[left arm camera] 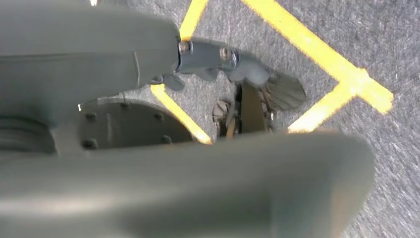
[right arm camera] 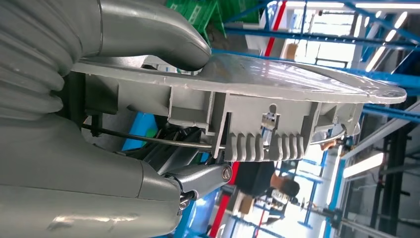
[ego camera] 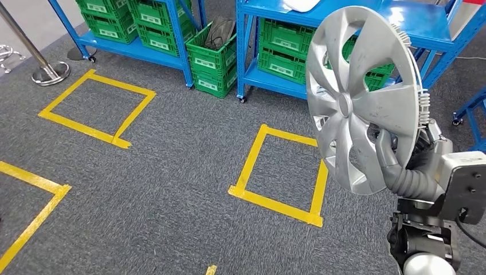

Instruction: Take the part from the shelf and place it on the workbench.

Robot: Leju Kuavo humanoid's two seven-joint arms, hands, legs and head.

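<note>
Green crates on blue shelf; right hand grips hubcap.

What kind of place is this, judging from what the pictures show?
Probably a warehouse or factory floor: blue metal shelving holding green plastic crates, yellow tape squares marking spots on grey carpet, and a silver wheel cover held up by the robot's right hand.

grey carpet, yellow tape squares, blue shelving
</note>
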